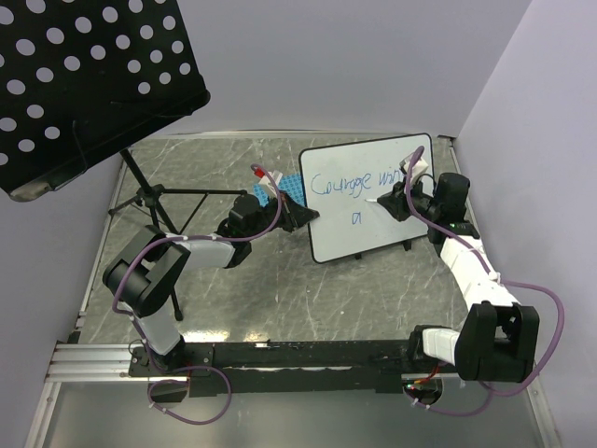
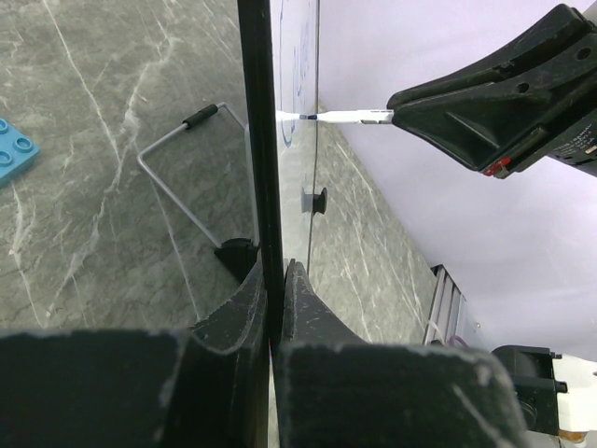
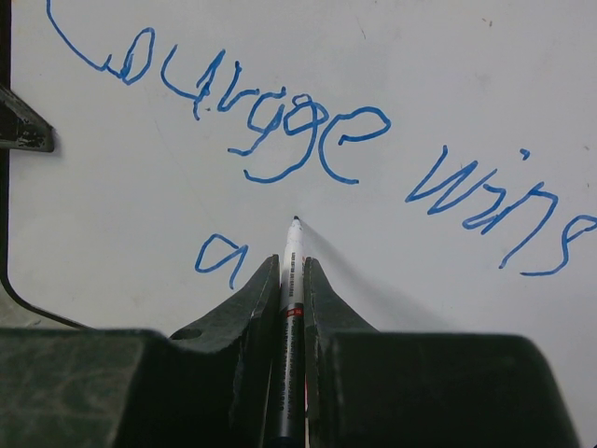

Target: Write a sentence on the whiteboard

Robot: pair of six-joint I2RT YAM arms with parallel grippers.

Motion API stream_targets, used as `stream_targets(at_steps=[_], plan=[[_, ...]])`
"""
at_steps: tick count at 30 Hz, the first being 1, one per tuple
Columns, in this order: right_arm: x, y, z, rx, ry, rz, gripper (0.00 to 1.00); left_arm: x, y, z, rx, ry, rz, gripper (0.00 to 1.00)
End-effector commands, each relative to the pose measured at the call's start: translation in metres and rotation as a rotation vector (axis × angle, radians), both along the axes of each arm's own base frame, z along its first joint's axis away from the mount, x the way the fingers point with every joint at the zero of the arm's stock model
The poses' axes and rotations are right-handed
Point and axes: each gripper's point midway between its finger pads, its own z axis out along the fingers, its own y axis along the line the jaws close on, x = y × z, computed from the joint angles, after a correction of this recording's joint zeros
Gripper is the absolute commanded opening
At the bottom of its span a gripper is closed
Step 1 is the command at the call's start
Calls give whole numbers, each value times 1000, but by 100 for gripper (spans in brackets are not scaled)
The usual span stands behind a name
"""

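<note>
The whiteboard (image 1: 373, 219) stands upright on the table, facing the right arm. Blue handwriting, the sentence (image 1: 359, 182), reads "Courage wins" with a lone "a" (image 3: 219, 257) below it. My left gripper (image 1: 303, 217) is shut on the board's dark left edge (image 2: 259, 140), one finger on either side. My right gripper (image 3: 292, 271) is shut on a white marker (image 3: 293, 247), whose dark tip rests against the board just right of the "a" and under "Courage" (image 3: 280, 131). The left wrist view shows the marker (image 2: 340, 116) meeting the board's face edge-on.
A black perforated music stand (image 1: 84, 84) on a tripod (image 1: 154, 198) fills the back left. A blue studded building-brick plate (image 1: 287, 189) lies behind the board's left edge. A wire foot (image 2: 187, 173) props the board from behind. A blue brick (image 2: 14, 149) lies on the marble table.
</note>
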Motion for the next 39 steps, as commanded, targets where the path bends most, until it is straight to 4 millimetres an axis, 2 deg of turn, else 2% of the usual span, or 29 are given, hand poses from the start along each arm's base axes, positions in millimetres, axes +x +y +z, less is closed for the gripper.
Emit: stream_targets(at_steps=[1,28,39], plan=[[2,3,8,-14,-28,32,0,-10,-8,7,12,-93,-65,1],[-18,6,-4,-36,12,72,0,-10,-7,10,12,-98,-59,1],[-35,7,-20,-60,62,104,0,-10,-8,8,13,-98,-61,1]])
